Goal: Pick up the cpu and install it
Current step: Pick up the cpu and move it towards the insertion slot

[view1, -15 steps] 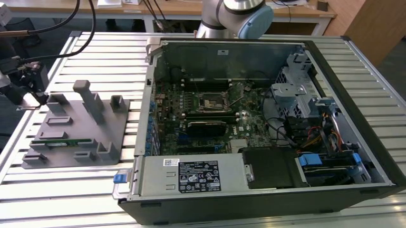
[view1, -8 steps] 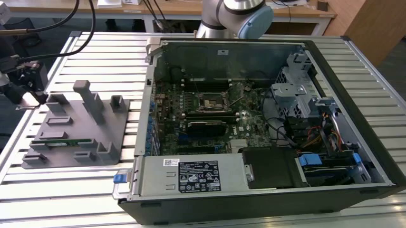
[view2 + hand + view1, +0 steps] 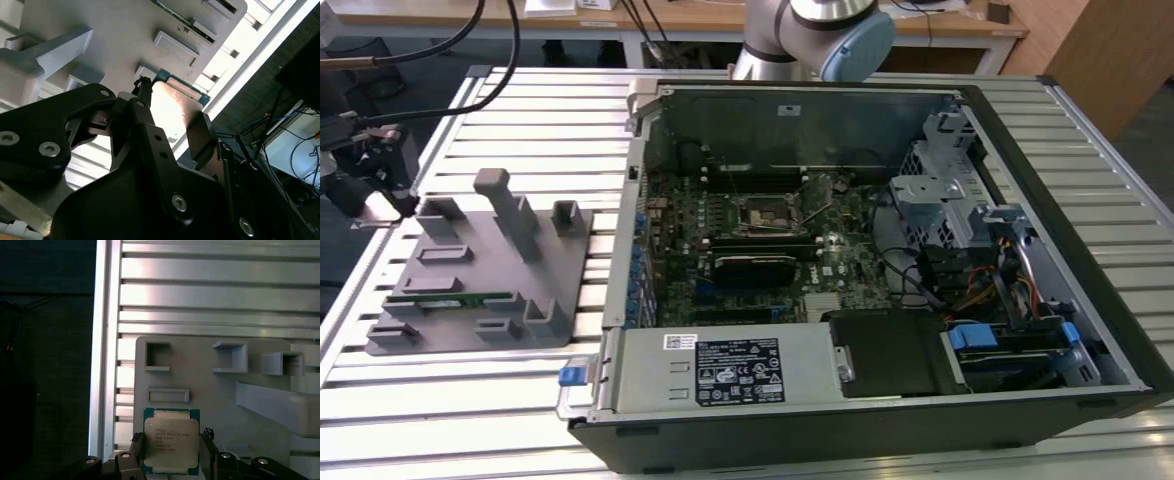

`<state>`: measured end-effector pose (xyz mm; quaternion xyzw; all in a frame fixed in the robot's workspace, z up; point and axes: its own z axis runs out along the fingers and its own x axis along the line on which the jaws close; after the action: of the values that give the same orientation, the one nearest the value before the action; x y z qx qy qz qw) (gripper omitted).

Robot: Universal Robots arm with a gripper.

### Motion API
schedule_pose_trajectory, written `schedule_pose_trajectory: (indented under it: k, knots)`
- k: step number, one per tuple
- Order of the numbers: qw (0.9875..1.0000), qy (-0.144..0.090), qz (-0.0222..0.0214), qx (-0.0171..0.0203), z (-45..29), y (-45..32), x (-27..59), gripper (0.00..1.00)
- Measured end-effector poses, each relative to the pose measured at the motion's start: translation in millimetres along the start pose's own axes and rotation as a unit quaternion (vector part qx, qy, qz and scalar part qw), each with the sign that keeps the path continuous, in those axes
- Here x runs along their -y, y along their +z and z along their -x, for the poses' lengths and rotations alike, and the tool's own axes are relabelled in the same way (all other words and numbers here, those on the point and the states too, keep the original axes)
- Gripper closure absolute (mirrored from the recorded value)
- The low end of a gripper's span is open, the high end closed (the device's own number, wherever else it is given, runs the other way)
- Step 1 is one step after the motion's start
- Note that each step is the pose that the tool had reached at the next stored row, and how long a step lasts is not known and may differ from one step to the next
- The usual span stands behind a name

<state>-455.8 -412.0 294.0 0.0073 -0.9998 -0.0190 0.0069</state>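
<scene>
The hand (image 3: 171, 438) clamps the cpu (image 3: 171, 446) by opposite edges, metal top toward the first wrist view (near-square).

Cpu (image 3: 171, 442): silver-grey top, teal-green rim, dark print. Gripper (image 3: 171, 439): black. Tray (image 3: 487, 275): plain matte grey. Memory stick (image 3: 447, 298) on tray: green. Table (image 3: 454, 400) around tray: silver, ribbed stripes. Computer case (image 3: 854, 430) beside tray: black, blue tabs.
</scene>
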Motion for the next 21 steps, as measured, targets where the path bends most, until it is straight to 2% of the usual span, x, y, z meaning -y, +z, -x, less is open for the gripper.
schedule_pose_trajectory:
  k: [3, 6, 21]
  knots:
    - [1.0, 0.0, 0.0001, 0.0001, 0.0, -5.8, -0.2, 0.47]
    - [1.0, 0.0, 0.0001, 0.0001, -0.2, -15.1, -0.8, 0.47]
    - [1.0, 0.0, 0.0, 0.0001, -1.0, -76.1, -3.7, 0.47]
